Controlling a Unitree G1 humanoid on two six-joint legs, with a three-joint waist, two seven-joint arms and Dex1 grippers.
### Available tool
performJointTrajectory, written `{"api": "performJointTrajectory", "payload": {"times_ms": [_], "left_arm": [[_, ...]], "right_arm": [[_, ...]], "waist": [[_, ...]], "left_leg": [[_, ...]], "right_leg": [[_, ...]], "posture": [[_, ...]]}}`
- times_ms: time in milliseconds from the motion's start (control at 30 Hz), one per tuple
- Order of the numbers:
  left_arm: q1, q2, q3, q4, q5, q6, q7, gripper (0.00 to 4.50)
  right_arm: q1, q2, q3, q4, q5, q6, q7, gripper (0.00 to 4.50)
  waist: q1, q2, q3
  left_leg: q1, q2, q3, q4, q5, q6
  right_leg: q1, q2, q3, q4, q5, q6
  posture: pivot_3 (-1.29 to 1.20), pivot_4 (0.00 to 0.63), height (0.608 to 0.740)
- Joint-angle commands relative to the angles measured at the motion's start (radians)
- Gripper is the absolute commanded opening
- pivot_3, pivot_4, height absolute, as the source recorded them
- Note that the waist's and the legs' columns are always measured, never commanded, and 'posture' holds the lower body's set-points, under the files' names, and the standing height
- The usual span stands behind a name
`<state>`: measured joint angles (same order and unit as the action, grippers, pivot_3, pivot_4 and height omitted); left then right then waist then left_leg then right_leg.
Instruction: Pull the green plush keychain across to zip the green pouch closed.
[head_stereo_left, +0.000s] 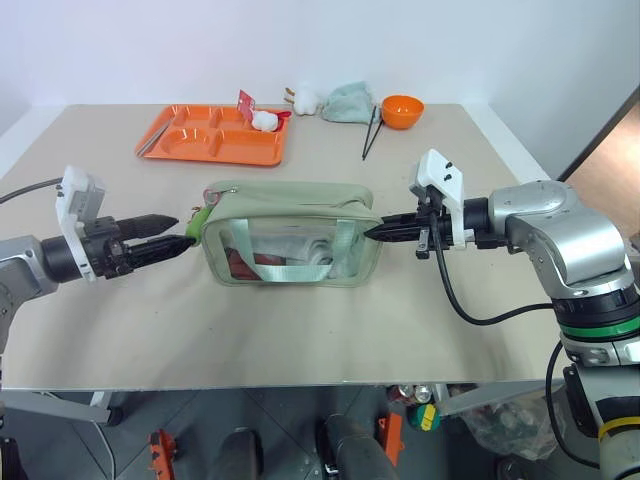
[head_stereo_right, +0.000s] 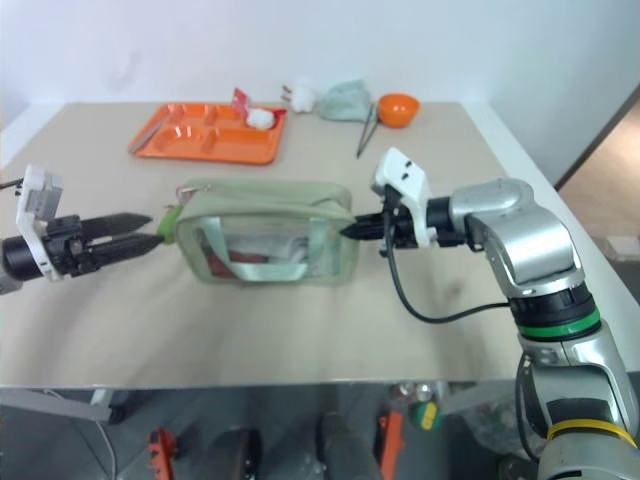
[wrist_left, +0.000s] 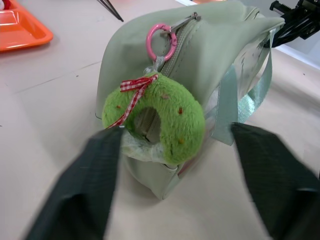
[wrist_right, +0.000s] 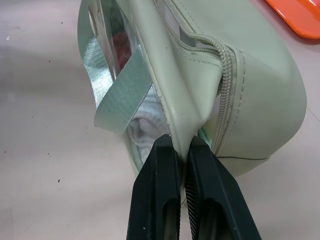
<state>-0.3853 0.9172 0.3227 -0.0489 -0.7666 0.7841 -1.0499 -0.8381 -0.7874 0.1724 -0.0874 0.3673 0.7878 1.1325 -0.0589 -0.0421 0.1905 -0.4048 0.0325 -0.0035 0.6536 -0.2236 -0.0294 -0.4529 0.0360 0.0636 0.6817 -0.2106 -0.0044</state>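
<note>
The green pouch (head_stereo_left: 290, 235) lies mid-table, boxy, with clear window panels and a webbing strap. At its left end the green plush keychain (wrist_left: 180, 125) hangs from the zipper pull by a pink ring (wrist_left: 161, 41). My left gripper (head_stereo_left: 183, 231) is level at that end. Its fingers (wrist_left: 90, 180) stand apart on either side of the plush, and the right one is clear of it. My right gripper (head_stereo_left: 372, 232) is shut on a fold of fabric at the pouch's right end (wrist_right: 182, 125), beside the zipper's end.
At the back of the table stand an orange tray (head_stereo_left: 215, 140) with a white plush (head_stereo_left: 263, 120), a pale teal cloth (head_stereo_left: 348, 102), an orange bowl (head_stereo_left: 402, 110) and black chopsticks (head_stereo_left: 370, 135). The table's front edge (head_stereo_left: 300, 382) runs well below the pouch.
</note>
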Motion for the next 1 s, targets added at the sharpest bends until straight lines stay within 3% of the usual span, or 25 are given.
{"api": "performJointTrajectory", "payload": {"times_ms": [33,233,567,767,1000], "left_arm": [[-0.028,-0.010,-0.016,-0.008,-0.001,-0.013,-0.012,1.98],[-0.036,-0.018,-0.046,-0.006,0.014,-0.021,-0.027,0.04],[-0.071,-0.020,-0.043,0.020,0.054,-0.041,-0.013,0.04],[-0.150,0.034,-0.011,0.081,0.084,-0.097,-0.046,0.04],[-0.275,0.026,-0.081,0.117,0.132,-0.157,-0.061,0.04]], "right_arm": [[-0.020,-0.006,-0.012,-0.026,0.007,0.006,0.002,0.00],[-0.027,-0.003,-0.016,-0.032,0.012,0.015,-0.001,0.00],[-0.021,-0.004,-0.017,-0.045,0.013,0.025,-0.006,0.00],[-0.031,-0.001,-0.010,-0.032,0.007,0.016,-0.001,0.00],[-0.040,0.006,-0.003,-0.018,-0.002,0.002,-0.001,0.00]], "waist": [[0.000,0.000,0.000],[0.000,0.000,0.000],[0.000,0.000,0.000],[0.000,0.000,0.000],[0.002,0.000,0.000]], "left_leg": [[0.000,0.000,0.000,0.000,0.000,0.000],[0.000,0.000,0.000,0.000,0.000,0.000],[0.000,0.000,0.000,0.000,0.000,0.000],[0.000,0.000,0.000,0.000,0.000,0.000],[-0.001,0.000,0.000,0.000,0.000,0.000]], "right_leg": [[0.000,0.000,0.000,0.000,0.000,0.000],[0.000,0.000,0.000,0.000,0.000,0.000],[0.000,0.000,0.000,0.000,0.000,0.000],[0.000,0.000,0.000,0.000,0.000,0.000],[0.000,0.000,0.000,0.000,0.000,0.000]], "posture": [[0.00,0.150,0.740],[0.00,0.150,0.740],[0.00,0.150,0.740],[0.00,0.150,0.740],[0.00,0.150,0.740]]}}
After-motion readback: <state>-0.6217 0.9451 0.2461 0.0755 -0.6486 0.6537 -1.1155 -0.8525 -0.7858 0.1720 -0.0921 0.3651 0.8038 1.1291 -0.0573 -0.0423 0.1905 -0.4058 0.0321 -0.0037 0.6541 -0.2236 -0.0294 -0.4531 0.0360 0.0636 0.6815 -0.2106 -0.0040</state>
